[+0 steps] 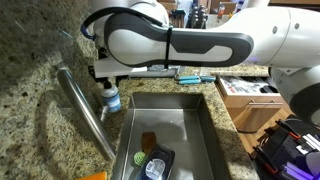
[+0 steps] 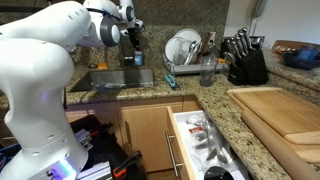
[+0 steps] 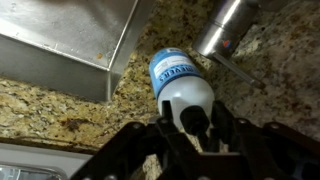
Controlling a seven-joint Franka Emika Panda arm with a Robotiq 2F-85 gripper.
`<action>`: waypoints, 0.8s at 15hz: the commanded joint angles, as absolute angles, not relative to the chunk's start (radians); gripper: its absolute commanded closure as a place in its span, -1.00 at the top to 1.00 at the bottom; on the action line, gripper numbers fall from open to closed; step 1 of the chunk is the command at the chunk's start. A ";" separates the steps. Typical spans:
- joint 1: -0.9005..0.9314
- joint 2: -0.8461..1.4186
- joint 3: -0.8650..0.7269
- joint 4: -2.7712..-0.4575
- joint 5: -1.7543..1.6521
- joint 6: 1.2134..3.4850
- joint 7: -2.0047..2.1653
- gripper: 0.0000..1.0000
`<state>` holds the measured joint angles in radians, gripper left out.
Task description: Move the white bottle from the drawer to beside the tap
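Observation:
The white bottle (image 3: 178, 82) with a blue label and a dark cap stands upright on the granite counter, right next to the metal tap (image 3: 225, 28). In an exterior view the bottle (image 1: 109, 98) stands between the tap (image 1: 85, 108) and the sink's rim (image 1: 128, 105). My gripper (image 3: 195, 122) comes down from above, with its fingers opening on either side of the bottle's cap. In an exterior view the gripper (image 2: 135, 42) hangs over the bottle (image 2: 137, 60) behind the sink. The open drawer (image 2: 200, 140) holds utensils.
The steel sink (image 1: 205, 130) holds a dark object (image 1: 155, 160) and an orange-brown scrap (image 1: 148, 138). A dish rack (image 2: 185, 50), a knife block (image 2: 245, 62) and a wooden cutting board (image 2: 285, 112) stand on the counter.

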<state>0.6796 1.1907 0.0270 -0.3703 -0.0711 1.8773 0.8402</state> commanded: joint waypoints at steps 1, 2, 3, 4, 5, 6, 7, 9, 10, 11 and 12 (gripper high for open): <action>0.683 1.195 0.007 -0.366 -0.071 1.926 0.850 0.43; 0.681 1.193 0.007 -0.367 -0.070 1.934 0.849 0.57; 0.679 1.194 0.006 -0.365 -0.070 1.948 0.850 0.74; 0.676 1.191 0.006 -0.366 -0.066 1.956 0.852 0.87; 0.671 1.185 0.008 -0.370 -0.061 1.963 0.858 1.00; 0.663 1.180 0.017 -0.369 -0.048 1.970 0.875 1.00; 0.652 1.166 0.033 -0.375 -0.024 1.938 0.905 1.00; 0.635 1.130 0.046 -0.397 0.013 1.846 0.976 1.00; 0.622 1.119 0.057 -0.398 0.033 1.815 0.999 1.00; 0.610 1.105 0.067 -0.401 0.050 1.776 1.020 1.00; 0.597 1.093 0.076 -0.400 0.068 1.744 1.050 1.00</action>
